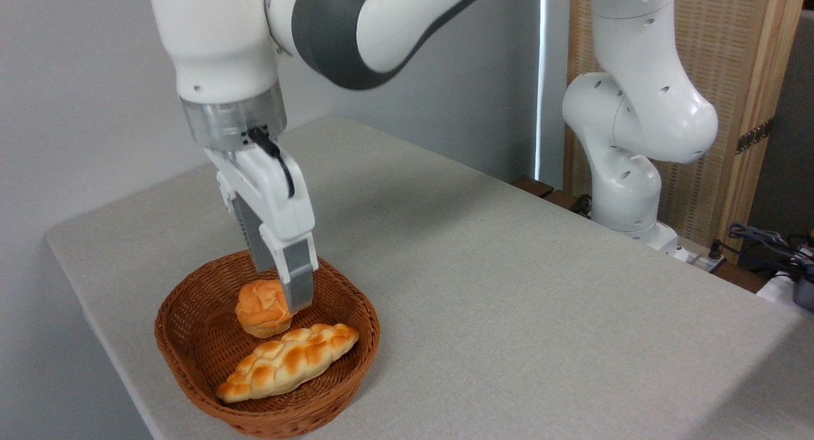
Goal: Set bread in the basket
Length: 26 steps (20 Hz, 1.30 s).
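The bread (289, 361), a long braided golden loaf, lies inside the basket (191, 364) along its near side, one pointed end at the front rim. The basket is shallow brown wicker and stands near the table's front left corner. My gripper (283, 294) hangs above the basket, behind the loaf and apart from it. Its near finger (297, 281) stands just right of a small round orange bun (261, 309). The far finger ends in sight just above the bun. The fingers do not press on the bun.
The basket sits close to the grey table's (496, 287) left and front edges. The arm's white base (626, 192) rises at the table's far right side, with cables (763, 243) beyond it. A wall stands close on the left.
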Each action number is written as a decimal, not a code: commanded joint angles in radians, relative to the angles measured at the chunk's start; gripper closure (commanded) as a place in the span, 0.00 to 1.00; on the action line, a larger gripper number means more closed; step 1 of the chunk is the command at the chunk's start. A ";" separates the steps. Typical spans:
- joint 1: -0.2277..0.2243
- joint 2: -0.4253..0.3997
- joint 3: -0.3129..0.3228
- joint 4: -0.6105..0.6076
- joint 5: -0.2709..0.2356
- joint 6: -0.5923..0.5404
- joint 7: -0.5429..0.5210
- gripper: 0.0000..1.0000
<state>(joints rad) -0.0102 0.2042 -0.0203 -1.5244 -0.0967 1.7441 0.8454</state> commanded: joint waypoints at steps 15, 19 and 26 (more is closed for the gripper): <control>-0.011 -0.130 0.002 0.034 -0.009 -0.155 -0.200 0.00; -0.011 -0.193 0.003 -0.066 -0.009 -0.115 -0.204 0.00; -0.010 -0.244 0.000 -0.154 -0.009 -0.092 -0.212 0.00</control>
<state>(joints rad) -0.0185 -0.0025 -0.0226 -1.6234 -0.0967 1.6259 0.6391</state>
